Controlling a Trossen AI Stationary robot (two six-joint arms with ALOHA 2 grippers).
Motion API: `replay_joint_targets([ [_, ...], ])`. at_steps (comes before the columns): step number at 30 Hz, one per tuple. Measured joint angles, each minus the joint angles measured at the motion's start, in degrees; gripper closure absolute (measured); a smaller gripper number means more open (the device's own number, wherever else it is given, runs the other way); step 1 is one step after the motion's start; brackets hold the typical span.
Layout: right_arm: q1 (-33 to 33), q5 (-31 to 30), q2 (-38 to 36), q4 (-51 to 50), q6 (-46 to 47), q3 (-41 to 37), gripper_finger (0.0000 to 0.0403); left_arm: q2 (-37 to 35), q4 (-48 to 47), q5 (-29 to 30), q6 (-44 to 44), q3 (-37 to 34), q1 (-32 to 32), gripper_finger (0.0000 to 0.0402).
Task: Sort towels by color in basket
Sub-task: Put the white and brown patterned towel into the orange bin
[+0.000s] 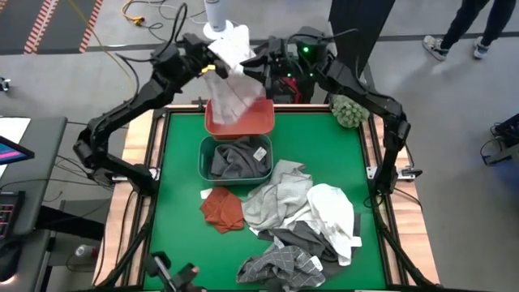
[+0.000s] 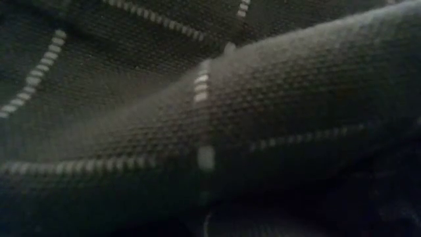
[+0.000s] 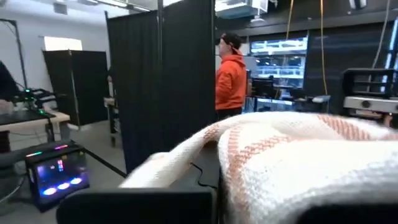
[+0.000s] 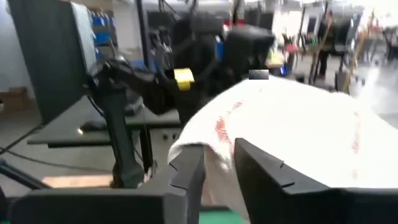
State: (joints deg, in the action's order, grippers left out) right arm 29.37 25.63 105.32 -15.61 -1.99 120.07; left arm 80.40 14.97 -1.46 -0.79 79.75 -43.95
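Observation:
A white towel with rust-orange stripes (image 1: 233, 77) is held up over the far edge, hanging above the red tub (image 1: 243, 122). My left gripper (image 1: 216, 58) is at its upper bunch, shut on it, with the fingers buried in cloth in the left wrist view. My right gripper (image 4: 219, 165) is opening on the towel's right side. A dark grey towel (image 1: 235, 158) lies in the grey-green tub (image 1: 204, 154). The rust-orange towel (image 1: 221, 207) lies flat on the table. Light grey (image 1: 280, 195), white (image 1: 334, 215), dark grey and grey-checked (image 1: 280, 264) towels are piled together. My left gripper holds the white striped towel near its top bunch (image 1: 229, 42); the cloth (image 3: 292, 155) lies over the fingers and hides the place of contact. The towel hangs below, lifted clear of the table. My right gripper is letting go of a fold of the same towel (image 4: 217, 146) between its two fingers (image 4: 189, 171), coming level from the table's right. The cloth bulges above and beyond the fingers, lifted clear.
A fuzzy green ball (image 1: 349, 110) sits at the far right corner. The grey-checked cloth (image 2: 210, 118) fills the low view, right against that camera. A person in an orange hoodie (image 3: 231, 78) stands beyond the table. Bare green mat (image 1: 178, 186) lies left of the tubs.

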Motion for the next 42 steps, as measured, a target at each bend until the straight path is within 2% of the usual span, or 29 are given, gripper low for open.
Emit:
replay_joint_targets([
  [4, 2.01, -0.15, -1.55, -5.42, -0.97, -0.02, 0.0258, 0.25, -1.06, -4.55, 0.95, -0.02, -1.66, 0.0400],
  [8, 4.33, -1.11, -4.96, -11.33, -2.84, -0.04, 0.0255, 0.26, -5.86, -8.84, 5.54, -0.02, -2.23, 0.0401],
  [14, 7.32, -8.49, -11.74, -18.69, -7.38, -0.02, 0.0260, 0.27, -12.48, -22.41, 10.99, -0.02, -2.05, 0.0401],
  [16, 8.41, -10.44, -13.56, -20.25, -7.55, -0.02, 0.0261, 0.27, -16.27, -25.29, 10.94, -0.02, -2.05, 0.0401],
  [19, 9.98, -10.87, -15.90, -22.16, -7.51, -0.02, 0.0262, 0.05, -23.28, -24.93, 9.32, -0.02, -2.40, 0.0401],
  [24, 11.31, -11.05, -17.78, -25.80, -7.07, -0.02, 0.0262, -0.16, -26.40, -14.17, 7.86, -0.02, -2.94, 0.0401],
  [27, 10.79, -11.05, -17.65, -27.94, -6.66, -0.02, 0.0262, 1.63, -26.04, -11.72, 5.44, 0.00, -2.59, 0.0401],
  [32, 8.91, -11.02, -15.96, -30.43, -5.56, -0.02, 0.0262, 8.03, -29.22, -12.17, 6.77, 0.00, -1.05, 0.0401],
  [37, 6.71, -11.06, -15.25, -31.88, -5.80, -0.11, 0.0262, 14.33, -31.96, -13.49, 12.89, 0.00, 0.49, 0.0401],
  [39, 6.46, -11.06, -15.25, -32.21, -5.83, -0.11, 0.0262, 16.29, -31.13, -16.45, 16.41, 0.00, 0.97, 0.0401],
  [42, 5.52, -11.23, -15.25, -32.36, -5.85, -0.11, 0.0262, 18.71, -28.19, -26.73, 22.17, 0.00, 1.07, 0.0401],
])
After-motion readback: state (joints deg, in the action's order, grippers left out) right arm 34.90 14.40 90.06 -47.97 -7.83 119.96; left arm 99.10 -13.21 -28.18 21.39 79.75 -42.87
